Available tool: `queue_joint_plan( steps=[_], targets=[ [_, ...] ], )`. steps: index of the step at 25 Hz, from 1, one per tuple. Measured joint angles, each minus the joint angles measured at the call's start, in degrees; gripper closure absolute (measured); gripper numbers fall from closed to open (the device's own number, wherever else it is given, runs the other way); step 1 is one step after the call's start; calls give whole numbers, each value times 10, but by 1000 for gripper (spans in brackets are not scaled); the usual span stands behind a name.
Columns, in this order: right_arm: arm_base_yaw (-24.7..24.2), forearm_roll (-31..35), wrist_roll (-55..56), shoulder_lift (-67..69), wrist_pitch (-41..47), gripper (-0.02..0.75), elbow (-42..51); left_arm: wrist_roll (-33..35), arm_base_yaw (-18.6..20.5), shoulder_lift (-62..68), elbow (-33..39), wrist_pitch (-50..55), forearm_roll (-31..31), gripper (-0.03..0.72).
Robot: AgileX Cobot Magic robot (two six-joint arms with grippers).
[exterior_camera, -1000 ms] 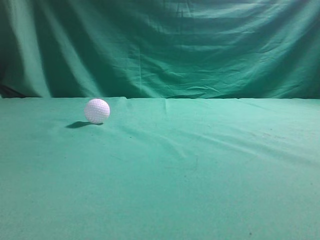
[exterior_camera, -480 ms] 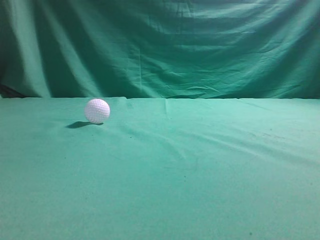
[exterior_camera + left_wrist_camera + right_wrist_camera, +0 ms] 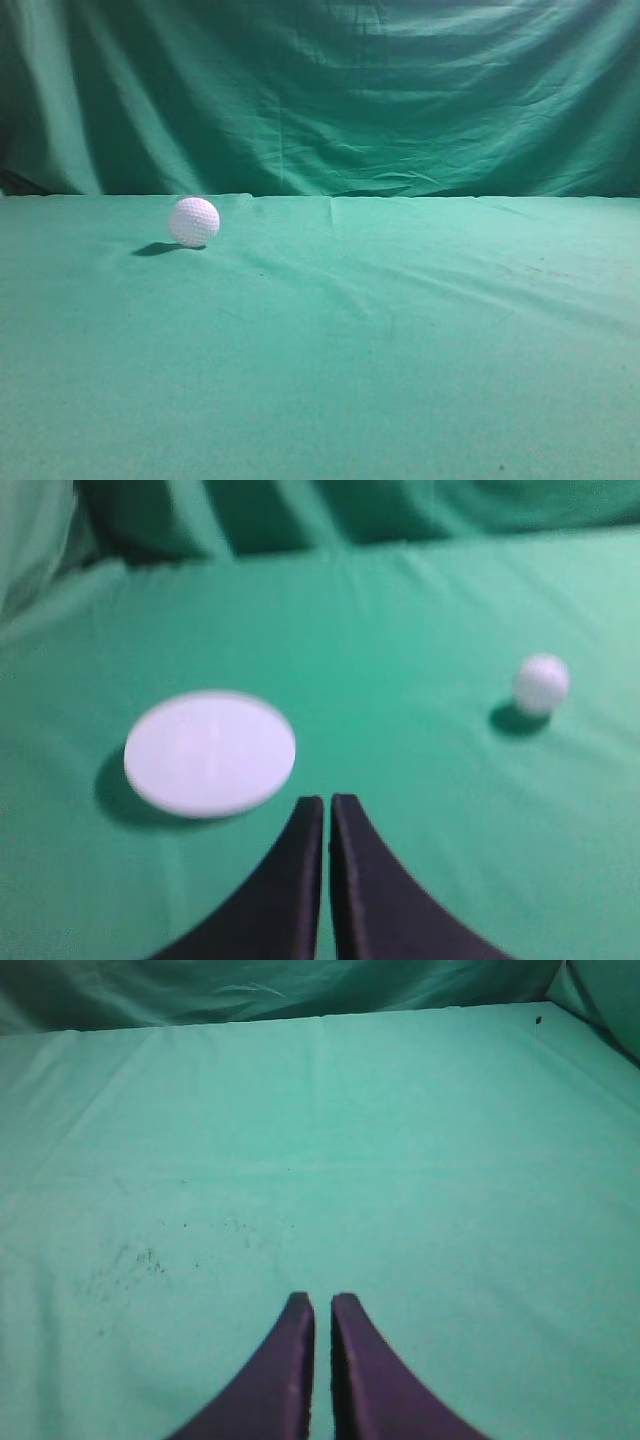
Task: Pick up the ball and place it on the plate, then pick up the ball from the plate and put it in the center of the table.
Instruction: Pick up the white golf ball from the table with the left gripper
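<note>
The white dimpled ball (image 3: 194, 221) rests on the teal-green table (image 3: 400, 340) at the far left in the exterior view. It also shows in the left wrist view (image 3: 541, 683), ahead and to the right of my left gripper (image 3: 327, 802). A flat white plate (image 3: 210, 752) lies just ahead and left of that gripper. The left gripper is shut and empty. My right gripper (image 3: 322, 1302) is shut and empty over bare cloth (image 3: 350, 1160). Neither gripper nor the plate shows in the exterior view.
A darker draped green curtain (image 3: 330, 90) hangs behind the table's far edge. The cloth has shallow wrinkles and some dark specks (image 3: 130, 1260) ahead and left of the right gripper.
</note>
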Motion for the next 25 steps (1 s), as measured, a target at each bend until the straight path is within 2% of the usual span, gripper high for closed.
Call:
queue_joint_plan(
  steps=[4, 10, 15, 21, 25],
  targets=[
    [0, 0, 0, 0, 0, 675, 0, 0, 0, 0, 0, -95, -7, 688],
    [0, 0, 0, 0, 0, 675, 0, -4, 0, 0, 0, -152, -9, 688],
    [0, 0, 0, 0, 0, 675, 0, -77, 0, 0, 0, -300, -32, 688],
    [0, 0, 0, 0, 0, 675, 0, -216, 0, 68, -61, -226, 24, 688],
    [0, 0, 0, 0, 0, 675, 0, -251, 0, 165, -105, -201, 55, 688]
  ],
)
